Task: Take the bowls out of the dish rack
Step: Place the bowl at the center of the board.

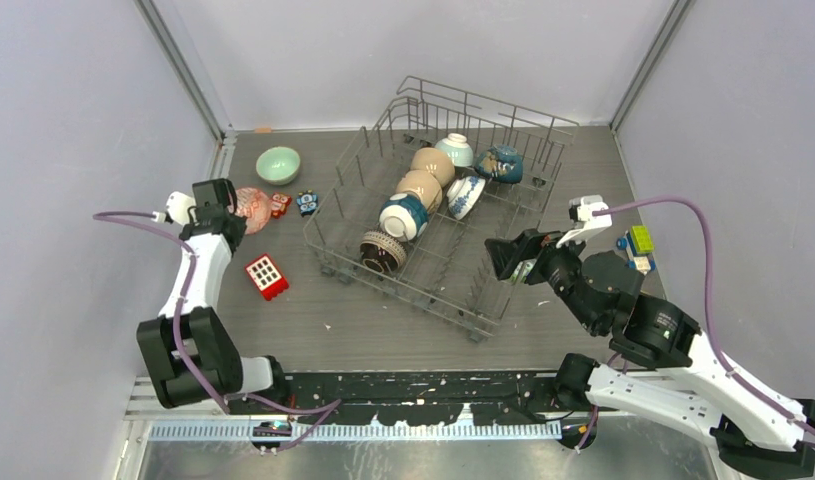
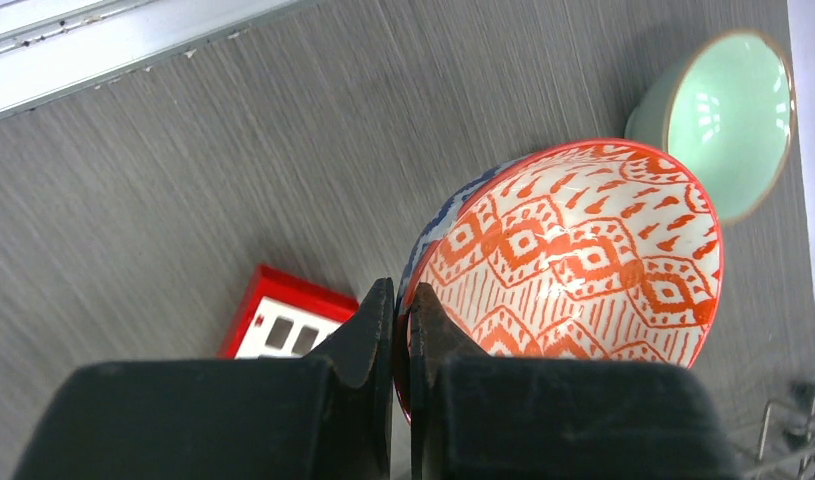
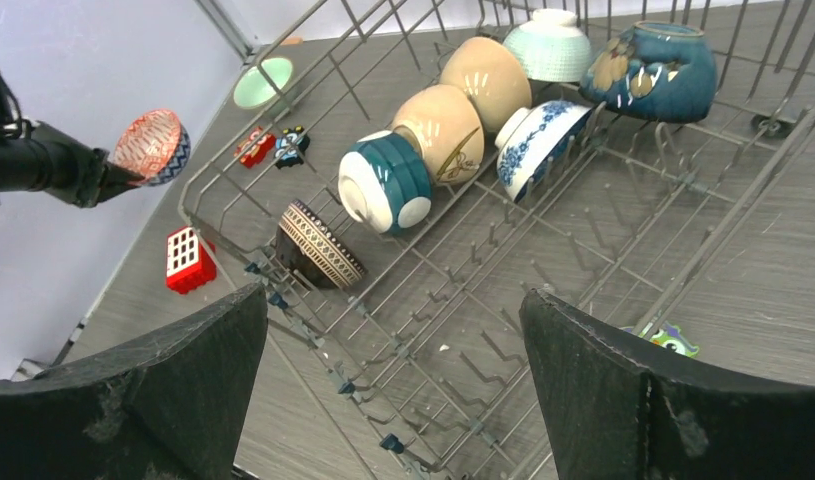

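On the far left, my left gripper (image 2: 401, 300) is pinched tight on the rim of the red-patterned bowl (image 2: 583, 260), one finger inside the rim and one outside. That bowl is out of the rack, over the table to the rack's left, tipped on its side; I cannot tell whether it touches the table. Just beyond it, farther away, the mint green bowl (image 1: 278, 165) sits upright on the table. A red block with white squares (image 1: 266, 276) lies nearer to me, between the left arm and the rack, and two small toys (image 1: 292, 204) lie just beside the held bowl.

The dish rack (image 1: 463, 105) fills the middle of the table, set at an angle. Seven bowls are in it, on their sides among the tines. In one row, from near to far, I see the dark brown ribbed bowl (image 1: 383, 251), the white-teal bowl (image 1: 404, 216), two tan bowls (image 1: 426, 177) touching each other and a pale mint bowl (image 1: 456, 150). Right of that row is the blue-white patterned bowl (image 1: 465, 197), and at the far right the dark blue bowl (image 1: 500, 164).

My right gripper (image 1: 513, 262) hangs over the rack's near right part, jaws spread wide with nothing between them. Green and yellow blocks (image 1: 638, 245) lie right of the rack.
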